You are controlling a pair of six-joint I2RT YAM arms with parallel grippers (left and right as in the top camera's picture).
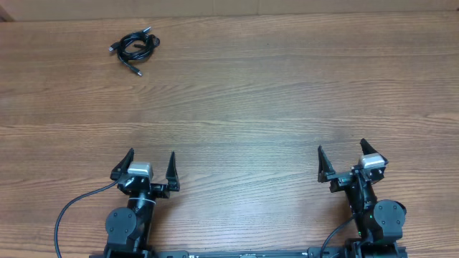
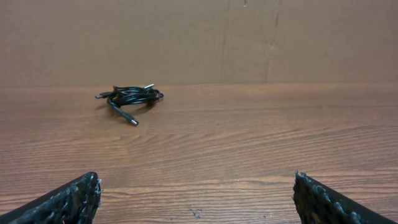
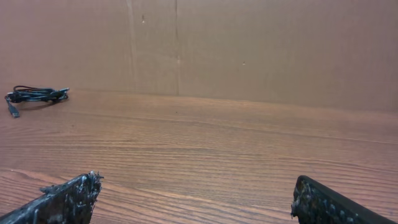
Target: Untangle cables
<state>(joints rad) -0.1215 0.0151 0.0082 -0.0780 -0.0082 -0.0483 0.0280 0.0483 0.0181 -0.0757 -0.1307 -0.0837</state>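
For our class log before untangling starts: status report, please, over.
Left gripper open, empty. Right gripper open, empty. Cables bundled, far left of table, untouched. Nothing in the way.

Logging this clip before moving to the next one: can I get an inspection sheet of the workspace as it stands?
Surface: wooden table, plain wood grain.
Job's things: cable bundle, black, loosely coiled at the far left of the table, plug ends sticking out; not yet untangled.
Clutter: nothing seen.
Grippers: left gripper and right gripper both open and empty, at the near edge, well away from the bundle.
Cables: a black arm wire loops out beside the left arm's base; another runs by the right base.
Surroundings: cardboard wall behind the table.
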